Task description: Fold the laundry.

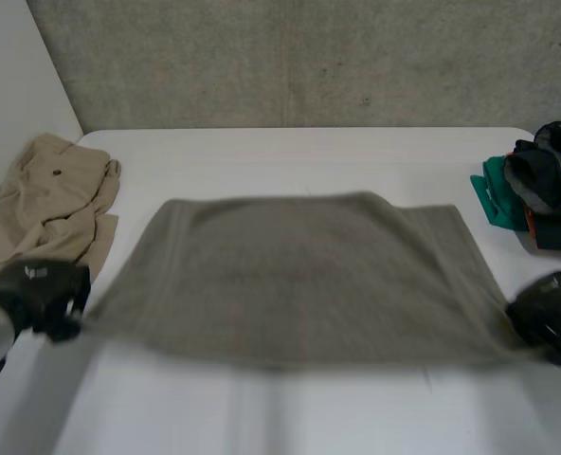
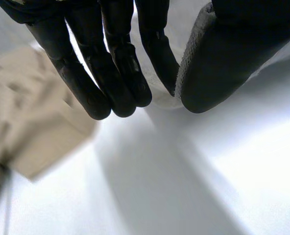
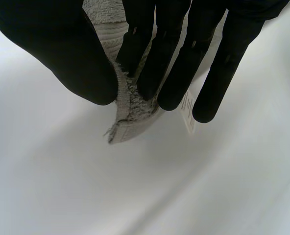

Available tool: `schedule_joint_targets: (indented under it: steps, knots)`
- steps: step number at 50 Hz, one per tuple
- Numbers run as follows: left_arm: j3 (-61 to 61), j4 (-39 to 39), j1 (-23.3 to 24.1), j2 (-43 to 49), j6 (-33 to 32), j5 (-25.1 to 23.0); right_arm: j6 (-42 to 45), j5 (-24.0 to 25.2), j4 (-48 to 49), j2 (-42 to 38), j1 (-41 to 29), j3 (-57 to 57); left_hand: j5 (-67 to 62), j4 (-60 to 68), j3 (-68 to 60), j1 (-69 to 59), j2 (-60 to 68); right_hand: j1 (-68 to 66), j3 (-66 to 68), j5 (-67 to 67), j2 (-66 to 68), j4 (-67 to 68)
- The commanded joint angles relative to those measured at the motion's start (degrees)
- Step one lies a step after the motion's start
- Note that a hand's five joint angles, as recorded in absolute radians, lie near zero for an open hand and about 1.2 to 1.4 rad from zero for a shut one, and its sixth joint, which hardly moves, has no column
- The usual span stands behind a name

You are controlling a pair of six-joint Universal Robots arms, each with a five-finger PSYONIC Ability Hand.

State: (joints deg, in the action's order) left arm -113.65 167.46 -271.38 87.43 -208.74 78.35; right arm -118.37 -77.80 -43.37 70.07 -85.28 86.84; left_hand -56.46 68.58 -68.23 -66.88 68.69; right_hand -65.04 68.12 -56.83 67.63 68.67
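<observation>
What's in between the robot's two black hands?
In the head view, the grey towel stretches between them: the left hand pinches one near corner, the right hand the other.

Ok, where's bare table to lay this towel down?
Bare table runs behind the grey towel, between the khaki trousers and the dark clothes pile; another bare strip lies in front, between left hand and right hand, each pinching a near corner. The side edges are crowded.
</observation>
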Motion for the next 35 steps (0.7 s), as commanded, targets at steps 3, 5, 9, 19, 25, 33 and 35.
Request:
schedule_joint_targets:
  steps: [3, 5, 9, 19, 25, 33, 35]
  knots:
    - [-0.2, -5.1, -1.8, 0.8, -10.9, -3.5, 5.6, -1.5, 7.8, 1.9, -0.4, 0.6, -13.5, 11.4, -11.8, -13.1, 11.3, -15.0, 11.9, -13.2, 12.4, 11.3]
    - [2.8, -0.8, 0.2, 5.3, -9.2, -1.1, 2.2, -1.5, 12.5, -0.5, -1.7, -1.7, -13.5, 11.4, -11.8, -13.1, 11.3, -15.0, 11.9, -13.2, 12.4, 11.3]
    - [9.3, 5.0, 3.7, 12.1, -4.8, 5.1, -2.6, -0.8, 20.4, -3.7, -4.6, -5.4, -13.5, 11.4, -11.8, -13.1, 11.3, -15.0, 11.9, -13.2, 12.4, 11.3]
    - [28.7, 12.9, 10.3, 28.2, 2.5, 15.7, -11.3, 2.4, 43.4, -14.6, -8.2, -12.8, -13.5, 11.4, -11.8, -13.1, 11.3, -15.0, 11.9, -13.2, 12.4, 11.3]
    - [41.6, 11.9, 13.2, 38.5, 3.0, 19.8, -13.5, 1.9, 53.1, -22.3, -10.1, -19.5, -13.5, 11.4, -11.8, -13.1, 11.3, -15.0, 11.9, -13.2, 12.4, 11.3]
    - [52.4, 10.2, 16.5, 45.7, 3.3, 21.5, -12.7, 0.3, 53.7, -31.0, -11.5, -29.7, -13.5, 11.4, -11.8, -13.1, 11.3, -15.0, 11.9, -13.2, 12.4, 11.3]
    - [53.5, 10.3, 17.1, 46.6, 3.4, 20.9, -12.6, -0.6, 53.5, -32.4, -11.7, -31.4, -12.6, 10.4, -10.8, -12.1, 10.3, 26.7, -29.8, 28.5, -29.3, -30.3]
